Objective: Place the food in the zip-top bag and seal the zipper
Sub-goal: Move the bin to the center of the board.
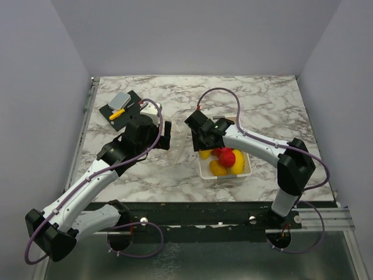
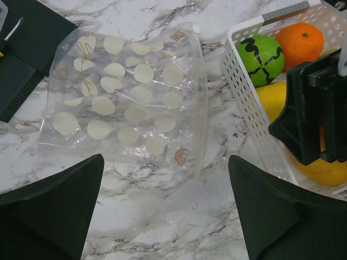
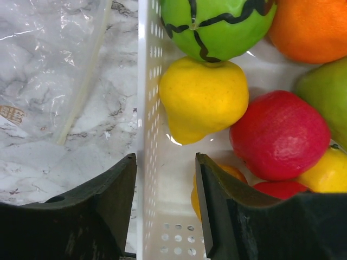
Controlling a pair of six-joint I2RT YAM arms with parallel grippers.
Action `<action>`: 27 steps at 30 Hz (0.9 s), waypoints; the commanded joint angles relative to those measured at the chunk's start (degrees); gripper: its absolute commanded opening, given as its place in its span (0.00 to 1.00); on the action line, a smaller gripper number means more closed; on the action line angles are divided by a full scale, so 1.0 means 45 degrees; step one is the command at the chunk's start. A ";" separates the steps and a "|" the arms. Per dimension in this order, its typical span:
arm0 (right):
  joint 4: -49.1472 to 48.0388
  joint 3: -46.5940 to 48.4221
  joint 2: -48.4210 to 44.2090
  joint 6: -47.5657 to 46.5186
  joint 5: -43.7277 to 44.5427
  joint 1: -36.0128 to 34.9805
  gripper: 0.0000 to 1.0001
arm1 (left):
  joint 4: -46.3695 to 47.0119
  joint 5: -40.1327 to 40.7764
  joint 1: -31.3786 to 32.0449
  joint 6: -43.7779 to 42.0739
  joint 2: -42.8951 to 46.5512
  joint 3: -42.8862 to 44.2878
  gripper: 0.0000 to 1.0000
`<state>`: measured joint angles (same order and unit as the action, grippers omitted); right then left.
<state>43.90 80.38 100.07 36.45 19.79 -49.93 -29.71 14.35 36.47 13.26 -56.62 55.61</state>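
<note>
The right gripper (image 3: 165, 162) stands with its jaws partly drawn in and astride the wall of the white tray (image 3: 143, 81): one finger outside over the marble, the other inside above the food, with a clear gap left on the inner side, so it grips nothing that I can see. Just beyond its tips lie a yellow fruit (image 3: 203, 97), a green one with black stripes (image 3: 217, 24), an orange one (image 3: 309, 27) and a red one (image 3: 279, 135), all in the tray and packed close together. The left gripper (image 2: 165, 162) is spread wide and empty, hanging over bare marble table (image 2: 162, 216) at the near edge of the zip-top bag (image 2: 124, 92). The bag lies flat, limp and empty just beside the tray, on its left in the overhead view, with the zipper (image 3: 82, 73) along the edge that faces the tray; whether that mouth is parted or pressed shut I cannot tell. By my reading the task has barely begun: no piece is in the bag, so lifting the food out, loading it and pressing the strip closed are all left to do
</note>
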 commanded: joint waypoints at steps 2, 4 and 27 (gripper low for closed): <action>-0.0937 -0.0169 0.0838 0.0452 -0.0708 -0.0115 0.51 | 0.0143 -0.0337 0.0021 0.0137 0.0178 -0.0093 0.99; -0.1118 -0.0154 0.0993 0.0494 -0.0781 -0.0115 0.50 | 0.0148 -0.0356 0.0021 0.0099 0.0235 -0.0130 0.99; -0.0149 -0.0455 0.1289 0.1074 0.1726 -0.0095 0.01 | 0.0031 -0.0424 0.0026 0.0150 0.0243 -0.0269 0.99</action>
<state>41.28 80.05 106.98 39.79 22.35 -50.11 -29.69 12.93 36.47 13.32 -56.45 55.24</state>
